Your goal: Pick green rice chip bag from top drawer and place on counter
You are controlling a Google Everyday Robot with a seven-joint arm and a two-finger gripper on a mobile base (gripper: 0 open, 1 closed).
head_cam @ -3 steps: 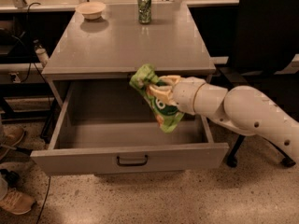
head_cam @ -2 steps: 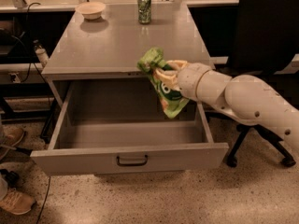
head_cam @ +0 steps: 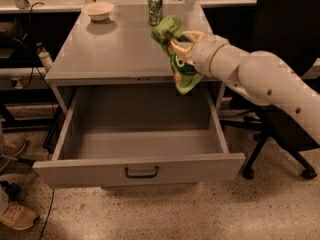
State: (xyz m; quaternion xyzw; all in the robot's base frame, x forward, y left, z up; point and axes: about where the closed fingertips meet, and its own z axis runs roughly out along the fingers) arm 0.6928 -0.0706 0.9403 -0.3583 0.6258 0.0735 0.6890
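1. While the green rice chip bag (head_cam: 186, 75) hangs clear of the top drawer (head_cam: 90, 170), the gripper (head_cam: 181, 43) sits right of centre in the upper half of the frame, just at the front right corner of the counter surface (head_cam: 112, 49).
2. Fingers (head_cam: 175, 48) are pinched narrow on the bag's crumpled upper part. It is a firm hold, with nothing else touched.
3. Bag's long axis runs roughly top to bottom, leaning a little. Its scrunched top pokes up and left above the fingers, and its printed lower end dangles below them.
4. That lower end crosses the front edge of the counter surface and hangs in front of the drawer's back right corner. The bag looks to be straddling the edge and is not yet fully over the top.
5. Here is the relation that counts: open counter surface lies to the upper left of the fingers. By my read, the next move needs a carry that way before any release.
6. Watch the green soda can (head_cam: 155, 9) standing near the back edge, just above the bag's top, and the pale bowl (head_cam: 98, 10) at upper left. Bare ground between them and the front edge looks like the safest landing.
7. Drawer stands pulled wide open and shows nothing inside, with its dark handle (head_cam: 141, 172) at the centre of the front panel.
8. Pick judged done; placing remains.
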